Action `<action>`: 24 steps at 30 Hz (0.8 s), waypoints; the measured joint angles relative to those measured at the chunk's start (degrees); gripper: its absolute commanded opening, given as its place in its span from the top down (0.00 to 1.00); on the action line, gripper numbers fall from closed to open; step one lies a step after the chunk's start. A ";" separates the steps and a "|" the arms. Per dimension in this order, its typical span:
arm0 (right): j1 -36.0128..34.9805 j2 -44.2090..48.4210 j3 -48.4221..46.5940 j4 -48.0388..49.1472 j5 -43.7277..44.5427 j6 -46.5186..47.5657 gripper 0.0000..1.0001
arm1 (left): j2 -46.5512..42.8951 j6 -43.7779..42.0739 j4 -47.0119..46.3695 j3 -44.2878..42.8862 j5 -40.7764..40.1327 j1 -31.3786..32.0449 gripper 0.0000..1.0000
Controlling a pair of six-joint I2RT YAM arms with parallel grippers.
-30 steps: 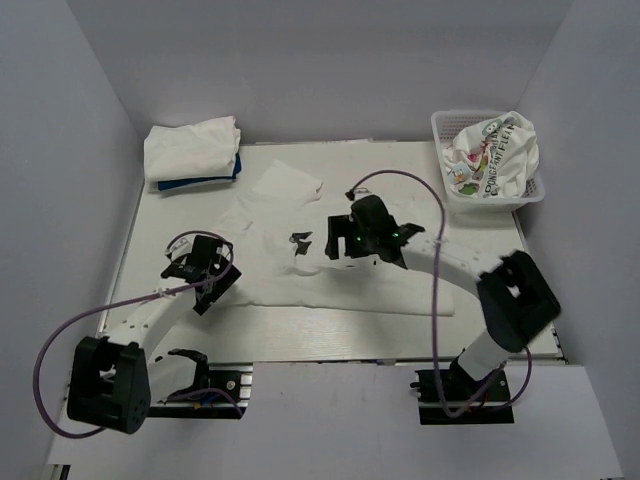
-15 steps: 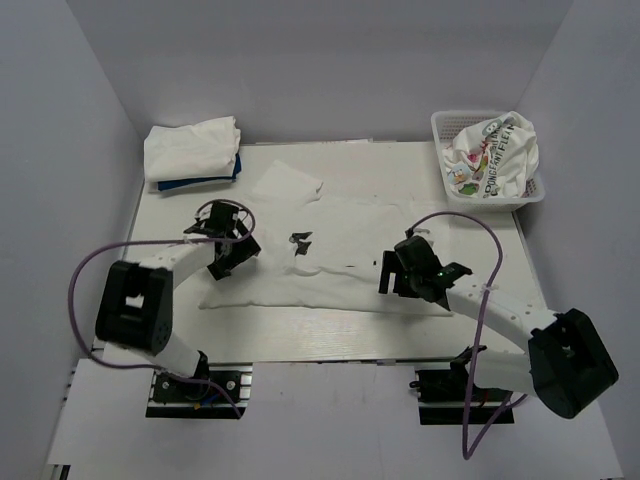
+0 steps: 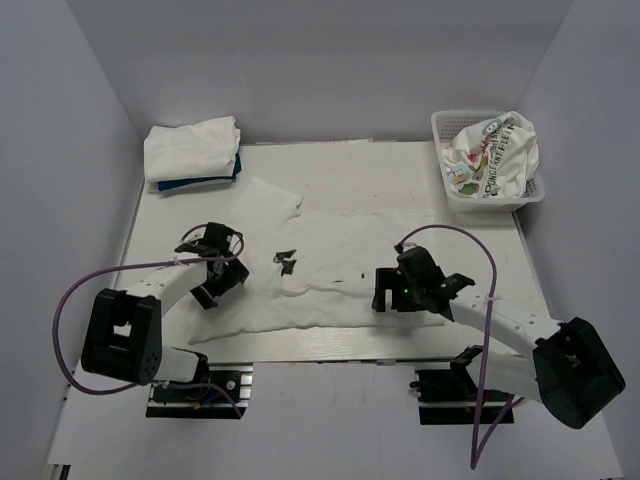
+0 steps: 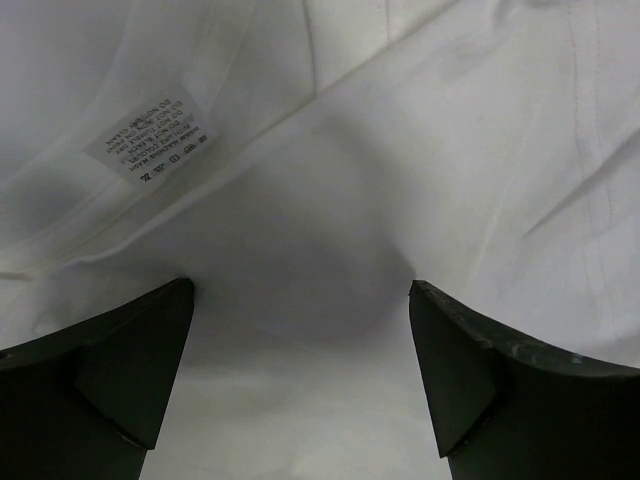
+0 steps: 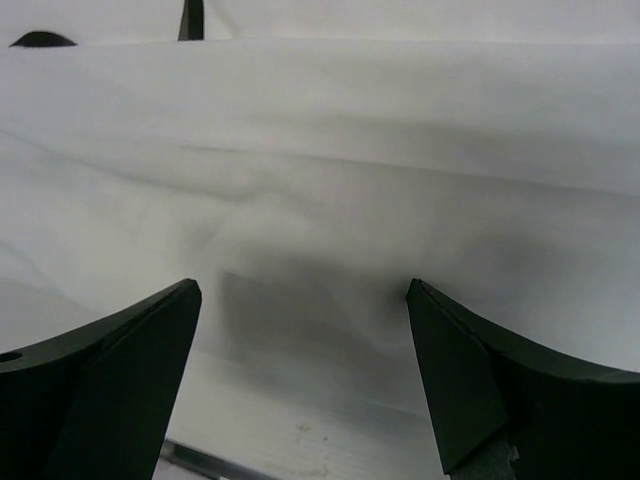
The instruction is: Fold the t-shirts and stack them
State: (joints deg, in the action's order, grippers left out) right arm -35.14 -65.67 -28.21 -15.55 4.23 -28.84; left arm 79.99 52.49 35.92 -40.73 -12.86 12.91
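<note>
As viewed from above, shows white t-shirt spread lengthwise across table. Left gripper with fingers wide apart over cloth beside care label; right gripper likewise splayed above shirt's near edge. Folded stack at far left corner.

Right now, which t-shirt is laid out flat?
The white t-shirt with a black print spread open in the middle. The others are folded in the far-left stack or, the colourfully printed one, bunched in the basket.
</note>
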 measured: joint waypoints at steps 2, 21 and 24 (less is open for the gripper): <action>-1.09 0.48 -0.13 -1.20 -3.72 0.42 0.10 | -1.86 1.09 3.91 1.14 -0.09 0.00 0.01; 10.27 -19.32 -37.53 -8.35 10.43 0.55 0.10 | 29.83 -13.70 11.19 -55.49 -7.93 -0.46 0.01; 13.20 -26.03 -41.46 -8.50 10.99 1.97 0.10 | 41.53 -17.05 10.64 -64.67 -7.72 -0.81 0.01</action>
State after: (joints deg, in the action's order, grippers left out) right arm -21.93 -91.70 -69.67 -24.05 15.22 -26.87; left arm 121.51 35.44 46.57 -105.41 -20.58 12.10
